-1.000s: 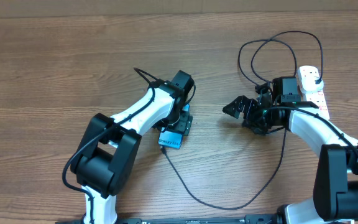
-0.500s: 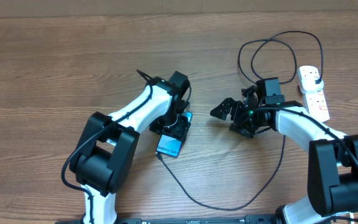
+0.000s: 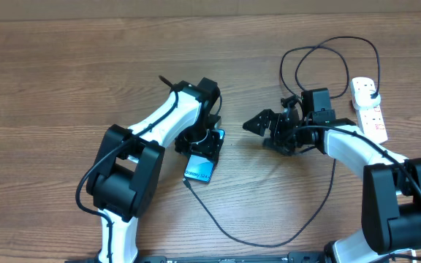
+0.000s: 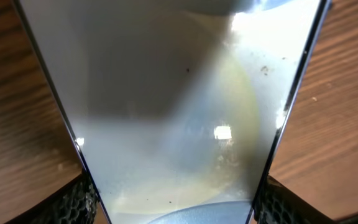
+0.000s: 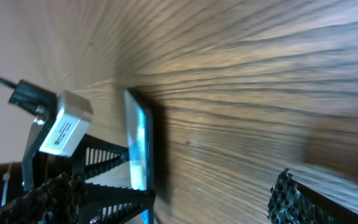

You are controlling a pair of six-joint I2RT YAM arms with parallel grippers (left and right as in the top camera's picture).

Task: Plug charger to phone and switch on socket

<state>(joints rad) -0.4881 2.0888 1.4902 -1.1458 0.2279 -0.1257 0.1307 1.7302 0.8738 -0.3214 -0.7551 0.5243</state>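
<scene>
The phone [image 3: 201, 171] lies on the table with its blue screen up. My left gripper [image 3: 205, 143] is shut on its long edges; in the left wrist view the phone's glass [image 4: 179, 93] fills the frame between my fingers. The charger cable [image 3: 269, 243] runs from the phone's near end in a loop across the table to a black plug [image 3: 369, 90] in the socket [image 3: 370, 115]. I cannot tell whether the connector tip [image 3: 188, 183] is seated. My right gripper [image 3: 260, 131] is open and empty, right of the phone. The right wrist view shows the phone's edge [image 5: 139, 143].
The cable coils in loops [image 3: 320, 58] behind my right arm, left of the socket. The cable's long loop lies near the table's front edge.
My right gripper has moved left towards the phone, staying open. My left gripper has shifted the phone slightly down and left and still holds it.
</scene>
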